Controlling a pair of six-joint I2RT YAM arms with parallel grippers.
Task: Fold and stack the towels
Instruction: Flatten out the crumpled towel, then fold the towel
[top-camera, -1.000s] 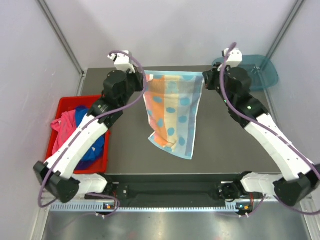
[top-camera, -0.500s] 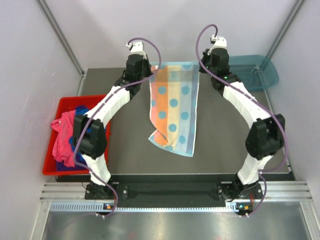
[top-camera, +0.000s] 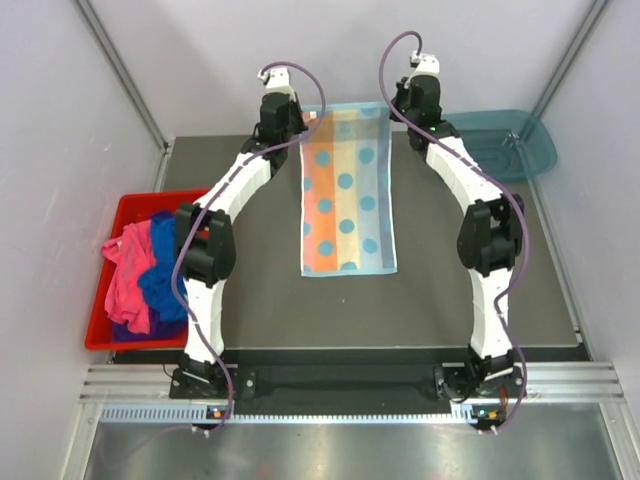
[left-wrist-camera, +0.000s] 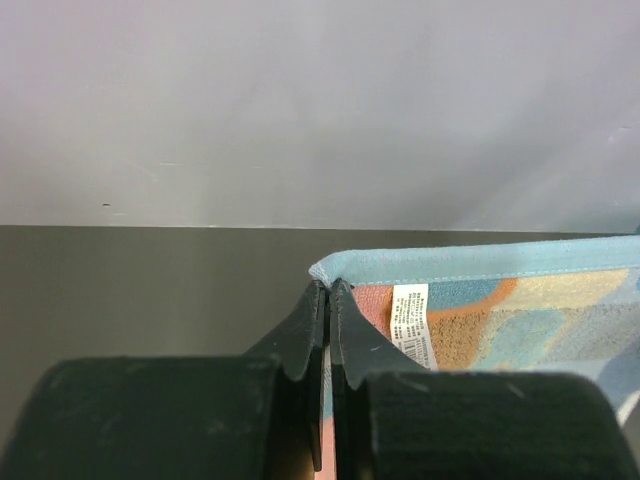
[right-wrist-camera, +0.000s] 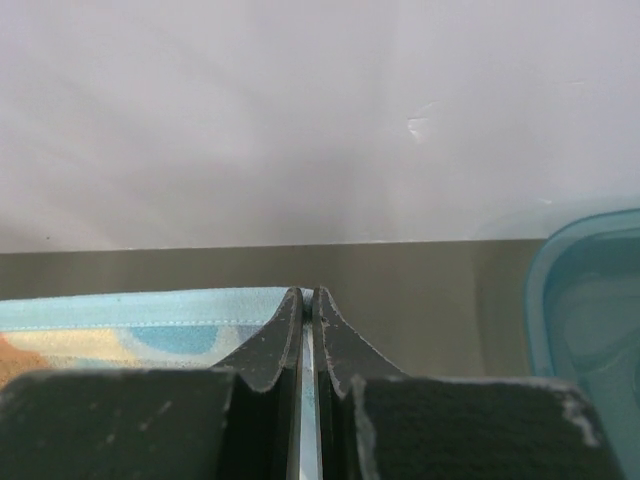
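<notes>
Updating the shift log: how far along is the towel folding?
Nothing is folded or stacked yet. In hand: the dotted towel is spread out, its far corners pinched by the left end effector and right end effector. Left: folding it, plus the pink towel, royal blue towel and purple towel heaped in the red bin.

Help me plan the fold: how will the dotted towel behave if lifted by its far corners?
Probably floppy: the dotted towel hangs down from the grippers, its far corners held above the table. Likely light: the left gripper and right gripper hold it by thin corner pinches. Its textured cloth should resist slipping.
</notes>
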